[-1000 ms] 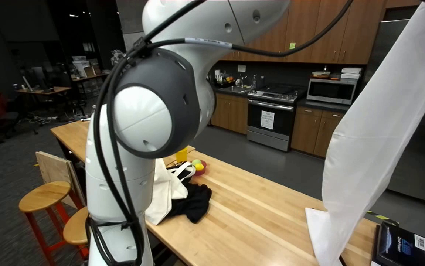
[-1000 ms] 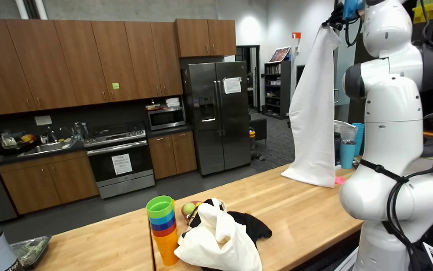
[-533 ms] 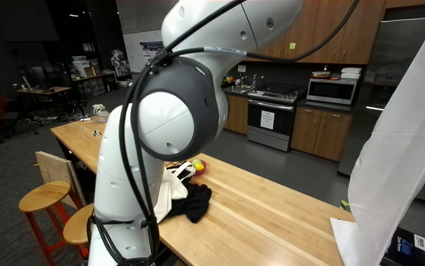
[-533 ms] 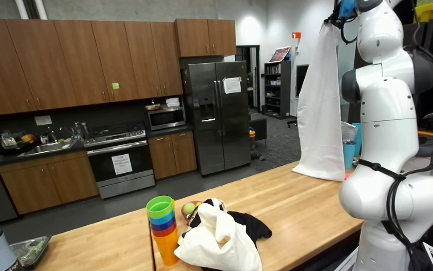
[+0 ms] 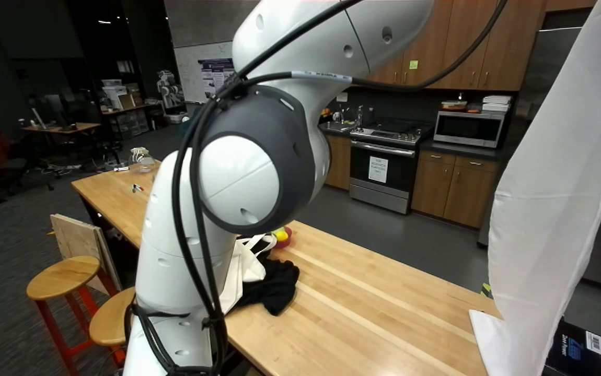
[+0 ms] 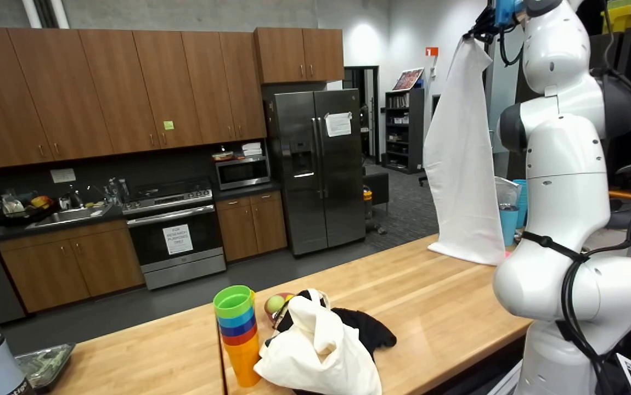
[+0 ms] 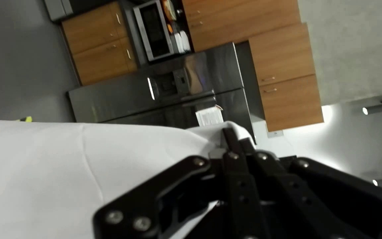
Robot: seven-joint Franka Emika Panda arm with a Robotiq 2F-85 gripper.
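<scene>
While my black gripper (image 6: 467,36), upper right in an exterior view, tightly pinches a long white cloth (image 6: 461,159), the cloth's lower end touches the pale wooden worktop (image 6: 436,307).

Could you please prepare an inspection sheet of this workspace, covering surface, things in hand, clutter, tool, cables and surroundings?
Surface: light wooden table with paler stripes along it.
Things in hand: white cloth, hanging, its lower end apparently resting on the table.
Clutter: cream bag with black fabric partly beneath it; stack of coloured cups; red bowl holding round, fruit-like items; black box partly hidden by the cloth.
Tool: shut, pinching the cloth's upper end.
Cables: black, running along the arm and strapped to it.
Surroundings: refrigerator, microwave, oven, two wooden-seated stools.
</scene>
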